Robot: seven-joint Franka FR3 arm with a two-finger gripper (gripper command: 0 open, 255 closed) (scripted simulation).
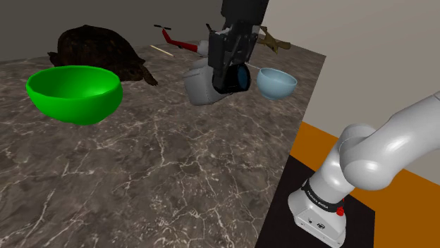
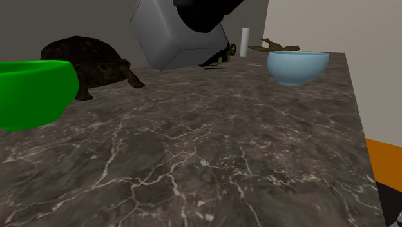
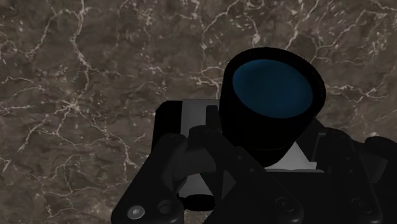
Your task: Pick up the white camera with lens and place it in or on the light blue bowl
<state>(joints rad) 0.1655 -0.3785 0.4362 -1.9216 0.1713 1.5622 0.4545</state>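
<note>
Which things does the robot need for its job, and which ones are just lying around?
For the job:
- tool, shut on the camera
- camera, grey-white with a dark lens, held in the air
- light blue bowl

Just lying about:
- green bowl
- dark turtle
- red toy, maybe a helicopter
- brown thing behind the blue bowl
- white cylinder

My end effector (image 1: 227, 69), clasped on the camera (image 1: 201, 86), hangs in open air above the worktop (image 1: 176, 183), and a wide stretch of veined surface lies free below me. Toward the shoulder view's right the light blue bowl (image 1: 276, 82) stands near, mouth open upward, with free air between us. Behind it sit a brown figure (image 1: 273, 42) and a white cylinder (image 2: 245, 42). A red toy helicopter (image 1: 176, 41) lies at the back. The green bowl (image 1: 74, 93) and the turtle (image 1: 95, 48) block the shoulder view's left, well apart from me.
</note>
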